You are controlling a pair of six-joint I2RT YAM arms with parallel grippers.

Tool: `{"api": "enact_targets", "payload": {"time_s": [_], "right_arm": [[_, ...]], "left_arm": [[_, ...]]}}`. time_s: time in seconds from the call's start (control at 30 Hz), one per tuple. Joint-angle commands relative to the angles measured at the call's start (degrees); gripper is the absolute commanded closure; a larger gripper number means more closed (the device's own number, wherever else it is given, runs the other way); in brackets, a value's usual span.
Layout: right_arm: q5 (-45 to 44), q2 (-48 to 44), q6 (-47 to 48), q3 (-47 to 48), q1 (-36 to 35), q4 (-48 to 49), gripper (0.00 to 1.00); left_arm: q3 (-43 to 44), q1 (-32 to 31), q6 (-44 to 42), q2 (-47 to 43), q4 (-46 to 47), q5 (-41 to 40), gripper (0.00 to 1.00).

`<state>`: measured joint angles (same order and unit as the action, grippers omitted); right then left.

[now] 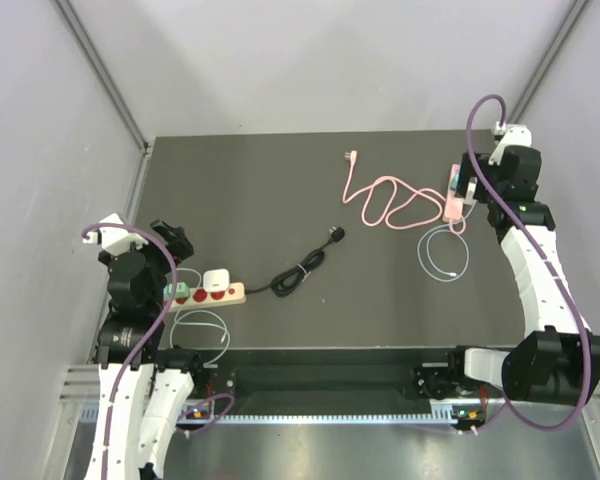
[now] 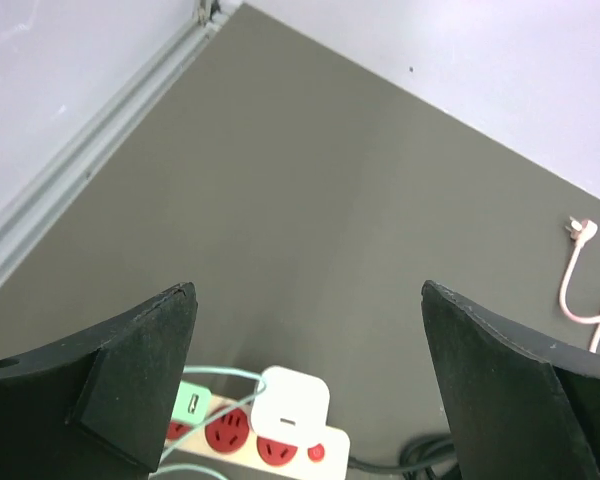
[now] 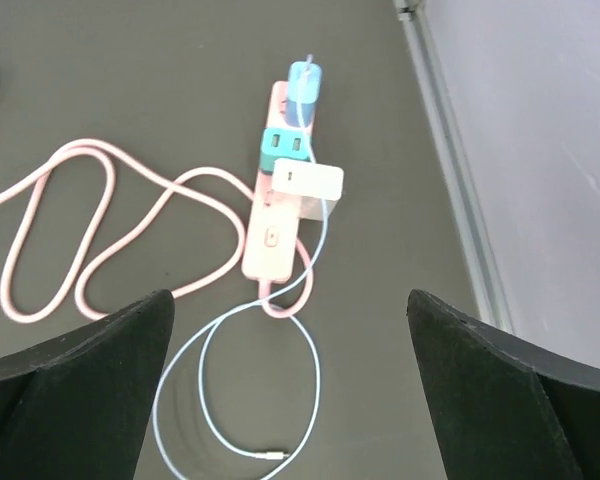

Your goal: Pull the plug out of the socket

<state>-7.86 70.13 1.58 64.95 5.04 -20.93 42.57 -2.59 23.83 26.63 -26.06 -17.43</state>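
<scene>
Now, left gripper (image 2: 308, 290): you have its jaws spread as wide as they go, holding nothing; it hangs over the near-left part of the table (image 1: 260, 190), above the beige strip (image 2: 332, 446) and not touching it
Right gripper (image 3: 290, 295): your jaws here stand fully apart too, with nothing between them; it hovers above the pink strip (image 3: 270, 240) at the far right, clear of it
Beige strip: it lies flat by the left arm, red sockets facing up; you see it low between the two dark fingers (image 2: 130, 385) in the left wrist view
Plugs on beige strip: a left white charger (image 2: 292, 405) sits seated in a socket; a green adapter (image 2: 190, 405) sits just beside it, partly hidden by a finger
Black cord (image 1: 300, 270): it runs from the beige strip toward the table's middle, bunched partway; its own plug lies loose on the table
Pink strip: it lies lengthwise near the right wall
Plugs on pink strip: a blue plug (image 3: 303, 85) at the far end; a teal adapter (image 3: 282, 147) next; a right white charger (image 3: 307, 183) touching the teal one; all three seated
Pink cord (image 3: 100, 230): it loops across the table to the left of the pink strip
Pale blue cable (image 3: 280, 400): it curls in a loop just nearer than the pink strip; its free end rests on the table
White cable (image 1: 205, 325): it loops near the front edge beside the beige strip
</scene>
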Motion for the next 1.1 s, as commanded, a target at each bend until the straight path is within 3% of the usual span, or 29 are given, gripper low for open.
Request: {"api": "enact_targets", "payload": {"time_s": [0.0,0.13,0.17,0.23,0.43,0.67,1.07], "right_arm": [[4.85,-2.54,0.08,2.2,0.67,-0.34,0.0],[23.28,-5.26,10.06,0.71,0.5,-0.6,0.0],[32.9,-5.96,12.19,0.1,0.24,-0.61,0.0],[39.39,-7.81,17.72,-2.35,-1.95,0.53,0.0],[43.26,-8.08,32.85,-4.74,-14.43,-6.48,0.0],[53.29,-3.34,31.64,-4.92,-17.95,-6.67,0.0],[52.07,0.89,32.17,-6.06,-22.17,-3.78,0.0]], "left_arm": [[3.13,-0.13,3.76,-0.09,-3.02,2.05,0.01],[5.24,-0.13,7.53,-0.62,-6.98,2.58,0.01],[5.42,-0.13,8.41,-0.97,-7.77,3.27,0.01],[5.86,-0.13,11.22,-1.41,-9.26,4.42,0.01],[8.75,-0.13,19.22,-2.03,-15.85,4.69,0.01],[12.98,-0.13,23.71,1.65,-25.34,4.6,0.01],[17.03,-0.13,35.38,12.82,-33.09,6.18,0.01]]}}
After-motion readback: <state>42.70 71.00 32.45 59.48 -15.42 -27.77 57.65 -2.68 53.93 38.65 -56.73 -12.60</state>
